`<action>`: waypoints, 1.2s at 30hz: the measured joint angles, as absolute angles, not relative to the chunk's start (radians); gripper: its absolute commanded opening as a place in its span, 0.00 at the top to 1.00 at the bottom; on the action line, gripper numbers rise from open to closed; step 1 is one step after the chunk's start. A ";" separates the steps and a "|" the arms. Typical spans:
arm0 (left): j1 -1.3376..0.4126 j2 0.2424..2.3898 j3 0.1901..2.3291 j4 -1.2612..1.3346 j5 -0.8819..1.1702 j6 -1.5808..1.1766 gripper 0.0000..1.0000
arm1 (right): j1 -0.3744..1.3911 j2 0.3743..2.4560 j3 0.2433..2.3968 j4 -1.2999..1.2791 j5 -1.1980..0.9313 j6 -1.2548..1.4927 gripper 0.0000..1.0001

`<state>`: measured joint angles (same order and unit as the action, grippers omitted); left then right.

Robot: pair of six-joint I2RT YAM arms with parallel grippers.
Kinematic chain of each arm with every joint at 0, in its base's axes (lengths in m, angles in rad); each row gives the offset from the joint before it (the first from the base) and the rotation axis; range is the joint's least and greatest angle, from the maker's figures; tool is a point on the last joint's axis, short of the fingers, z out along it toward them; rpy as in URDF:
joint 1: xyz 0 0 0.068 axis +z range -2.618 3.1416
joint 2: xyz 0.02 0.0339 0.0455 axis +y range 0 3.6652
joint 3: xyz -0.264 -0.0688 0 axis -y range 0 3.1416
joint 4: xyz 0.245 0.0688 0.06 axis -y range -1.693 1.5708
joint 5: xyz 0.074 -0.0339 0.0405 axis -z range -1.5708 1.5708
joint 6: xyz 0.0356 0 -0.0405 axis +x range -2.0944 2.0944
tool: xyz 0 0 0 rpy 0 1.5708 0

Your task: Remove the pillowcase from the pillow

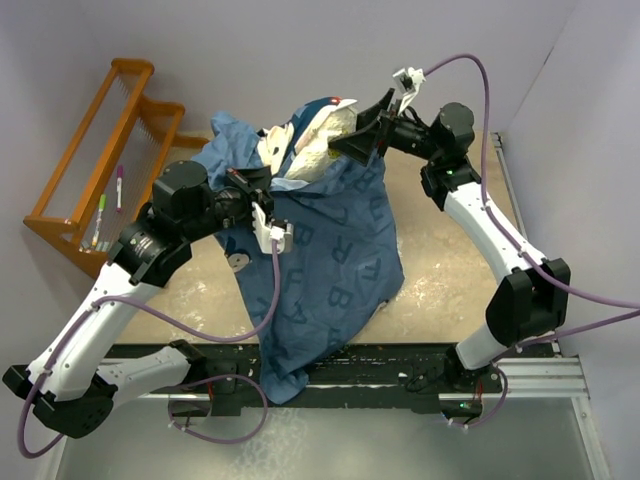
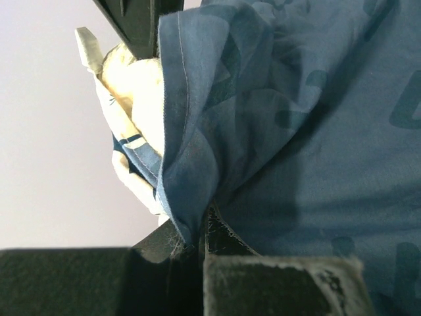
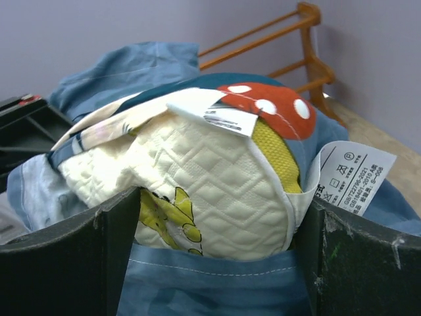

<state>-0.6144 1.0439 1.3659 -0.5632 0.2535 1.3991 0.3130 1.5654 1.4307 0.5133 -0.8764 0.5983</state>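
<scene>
The slate-blue pillowcase (image 1: 330,260) hangs from the raised pillow down to the table's near edge. The cream quilted pillow (image 1: 325,135) sticks out of its open end at the back. My left gripper (image 1: 260,190) is shut on a fold of the pillowcase's hem (image 2: 191,197); in the left wrist view (image 2: 200,234) the jaws are closed with cloth pinched between them. My right gripper (image 1: 347,148) is open around the bare pillow corner (image 3: 210,171), one finger (image 3: 72,263) on each side. The pillowcase's edge (image 3: 217,283) lies just below this gripper. A white tag (image 3: 352,174) hangs beside the yellow edge (image 3: 273,148).
A wooden rack (image 1: 90,150) holding markers stands at the back left. A small round cartoon face is printed on the cloth. Walls close in the table at the back and right. The black base rail (image 1: 400,365) runs along the near edge.
</scene>
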 measured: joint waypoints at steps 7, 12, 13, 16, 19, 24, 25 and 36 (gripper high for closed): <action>-0.616 1.032 1.369 -0.563 0.252 1.399 1.00 | 0.348 1.564 1.439 0.543 -0.933 0.585 0.66; -0.618 1.034 1.371 -0.563 0.244 1.395 0.34 | 0.355 1.510 1.403 0.471 -0.875 0.509 1.00; -0.619 1.036 1.375 -0.564 0.242 1.397 0.14 | 0.359 1.492 1.401 0.442 -0.849 0.484 1.00; -0.625 1.057 1.442 -0.572 0.246 1.342 0.01 | 0.379 1.441 1.411 0.352 -0.766 0.387 1.00; -0.631 1.105 1.600 -0.620 0.263 1.223 0.01 | 0.427 1.422 1.471 0.251 -0.641 0.267 1.00; -0.635 1.281 2.069 -0.724 0.285 0.960 0.03 | 0.481 1.427 1.562 0.206 -0.472 0.134 1.00; -0.635 1.325 2.190 -0.729 0.292 0.881 0.05 | 0.489 1.427 1.575 0.207 -0.441 0.112 1.00; -0.636 1.451 2.376 -0.892 0.332 0.715 0.26 | 0.593 1.427 1.638 0.244 -0.259 -0.067 1.00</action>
<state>-0.6365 1.4513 2.3756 -0.8917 0.3321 0.7155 0.5930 1.4273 1.6382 0.2443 -0.2588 -0.0666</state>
